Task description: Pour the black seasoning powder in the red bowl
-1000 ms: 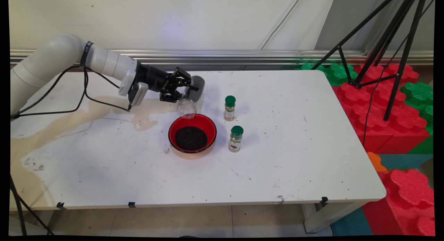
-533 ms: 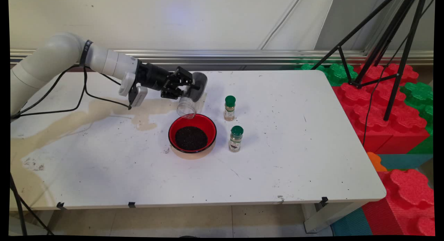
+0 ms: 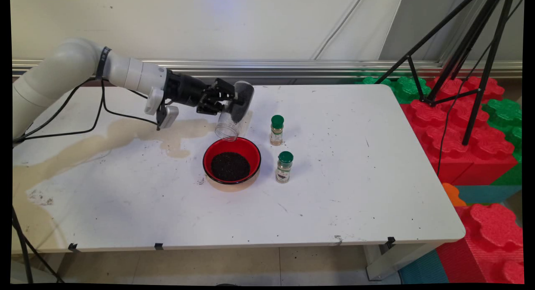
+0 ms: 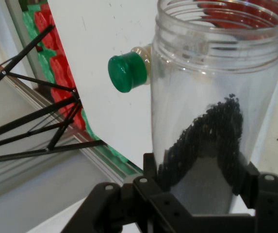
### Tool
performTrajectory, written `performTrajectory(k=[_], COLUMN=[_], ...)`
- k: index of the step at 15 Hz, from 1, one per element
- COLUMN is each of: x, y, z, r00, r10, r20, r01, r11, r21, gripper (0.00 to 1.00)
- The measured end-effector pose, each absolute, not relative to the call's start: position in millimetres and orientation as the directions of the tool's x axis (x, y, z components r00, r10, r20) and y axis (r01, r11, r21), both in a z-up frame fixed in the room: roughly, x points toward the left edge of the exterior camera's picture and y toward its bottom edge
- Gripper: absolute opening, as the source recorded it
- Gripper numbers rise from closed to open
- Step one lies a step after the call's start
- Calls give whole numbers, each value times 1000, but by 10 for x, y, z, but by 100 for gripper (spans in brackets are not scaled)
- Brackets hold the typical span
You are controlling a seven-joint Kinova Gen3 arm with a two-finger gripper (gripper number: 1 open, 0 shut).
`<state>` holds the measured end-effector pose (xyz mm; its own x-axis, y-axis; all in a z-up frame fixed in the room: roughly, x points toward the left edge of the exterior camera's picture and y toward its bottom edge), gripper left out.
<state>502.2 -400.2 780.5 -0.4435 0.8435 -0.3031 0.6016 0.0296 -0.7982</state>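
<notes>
My gripper (image 3: 229, 103) is shut on a clear plastic jar (image 3: 232, 114) with no lid, held tilted with its open mouth down over the far rim of a red bowl (image 3: 212, 150). The bowl holds a heap of small black grains (image 3: 230, 166). In the hand view the jar (image 4: 215, 97) fills the right side between the fingers (image 4: 151, 194), and some black grains (image 4: 211, 133) lie inside it against its wall. A green-capped spice bottle (image 4: 127, 72) shows just beyond the jar.
Two green-capped spice bottles stand right of the bowl, one farther back (image 3: 276, 130) and one nearer (image 3: 284, 166). A brownish stain (image 3: 104, 141) spreads over the table's left side. Red and green foam blocks (image 3: 468, 127) and a black tripod (image 3: 468, 52) stand off the right edge.
The gripper has risen a little and moved right with the jar. The jar has tipped further over, its base higher and its mouth farther from the bowl.
</notes>
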Motion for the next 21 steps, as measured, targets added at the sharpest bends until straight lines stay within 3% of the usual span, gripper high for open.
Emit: performTrajectory(k=[21], x=[4771], y=[-3774], z=[7917], r00=[-324], r10=[806], r20=[-496], r01=[638], r11=[-201], r21=[-743], gripper=[0])
